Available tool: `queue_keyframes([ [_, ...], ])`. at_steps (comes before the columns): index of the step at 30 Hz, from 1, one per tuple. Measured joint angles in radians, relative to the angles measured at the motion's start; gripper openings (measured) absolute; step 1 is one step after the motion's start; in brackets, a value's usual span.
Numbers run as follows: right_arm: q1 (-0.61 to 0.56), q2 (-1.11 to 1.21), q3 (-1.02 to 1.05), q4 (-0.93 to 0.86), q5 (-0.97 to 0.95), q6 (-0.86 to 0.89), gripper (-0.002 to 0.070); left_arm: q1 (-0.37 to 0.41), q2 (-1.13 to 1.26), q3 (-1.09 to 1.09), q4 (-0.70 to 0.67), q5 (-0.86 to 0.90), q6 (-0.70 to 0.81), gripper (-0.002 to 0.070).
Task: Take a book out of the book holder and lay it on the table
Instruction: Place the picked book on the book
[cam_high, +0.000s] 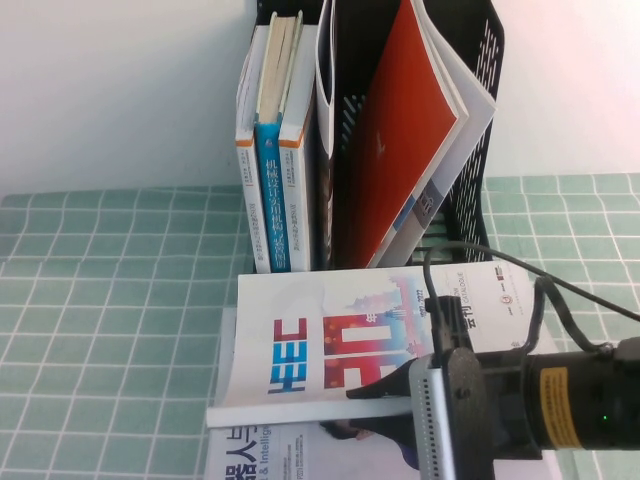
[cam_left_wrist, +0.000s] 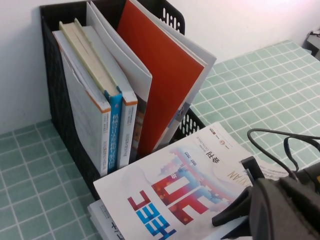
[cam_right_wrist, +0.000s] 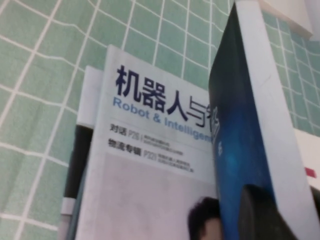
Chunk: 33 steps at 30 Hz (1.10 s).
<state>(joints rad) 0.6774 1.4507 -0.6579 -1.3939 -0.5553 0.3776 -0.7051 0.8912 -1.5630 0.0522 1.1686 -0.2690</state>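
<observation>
One book (cam_high: 330, 345) is out of the rack and hanging in front of it, the white cover with blue HEEC and the big red 50 facing up, carried almost flat but clearly off the cloth. Its near edge floats above another magazine (cam_high: 255, 452) lying on the table, the one with blue Chinese lettering and "Robot & Intelligence" on its cover; the right wrist view looks down past the held book's dark underside onto that title, so there is daylight between the two.

Right gripper (cam_high: 385, 392) is clamped on the book's near edge, one black finger lying across the cover by the red numerals, the other beneath, in sight below that edge. That grip reads firm enough for a thin, floppy magazine, though the far corner could droop.

Behind it, the book holder (cam_high: 480, 150) stands upright against the wall, holding three upright textbooks (cam_high: 275, 150) in its left bay and a red-covered magazine (cam_high: 400, 140) leaning across the right one.

So the extraction looks done, and what remains, by my reading, is the lowering and the release. As things stand the book would come down partly on that other magazine rather than on bare table (cam_high: 100, 300), so a shift sideways may be wanted first.

Left gripper's fingers are in view at the lower right of the left wrist view.
</observation>
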Motion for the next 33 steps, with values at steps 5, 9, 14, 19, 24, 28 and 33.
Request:
queue_keyframes([
  [5, 0.0, 0.053, 0.0, 0.011, -0.034, 0.039, 0.013, 0.0, 0.0, 0.0, 0.0, 0.021, 0.0, -0.0001],
  [9, 0.0, 0.079, 0.0, 0.002, -0.056, 0.131, 0.0165, 0.0, 0.0, 0.0, 0.0, 0.021, 0.001, -0.0001],
  [14, 0.0, 0.082, 0.0, -0.142, -0.114, 0.372, 0.0349, 0.0, 0.0, 0.0, 0.002, 0.021, 0.016, -0.0001],
  [19, 0.0, 0.074, -0.006, -0.317, -0.3, 0.595, 0.0397, 0.0, 0.0, 0.0, 0.002, -0.018, 0.046, -0.0001],
  [24, 0.0, 0.02, -0.018, -0.355, -0.429, 0.635, 0.0363, 0.0, -0.005, 0.017, 0.002, -0.095, 0.073, -0.0003],
  [28, 0.0, -0.072, -0.078, -0.377, -0.396, 0.636, 0.0189, 0.0, -0.059, 0.135, 0.002, -0.242, 0.091, -0.0003],
  [33, -0.002, -0.248, -0.169, -0.383, -0.16, 0.625, 0.0026, 0.0, -0.192, 0.394, 0.026, -0.502, 0.105, -0.0003],
])
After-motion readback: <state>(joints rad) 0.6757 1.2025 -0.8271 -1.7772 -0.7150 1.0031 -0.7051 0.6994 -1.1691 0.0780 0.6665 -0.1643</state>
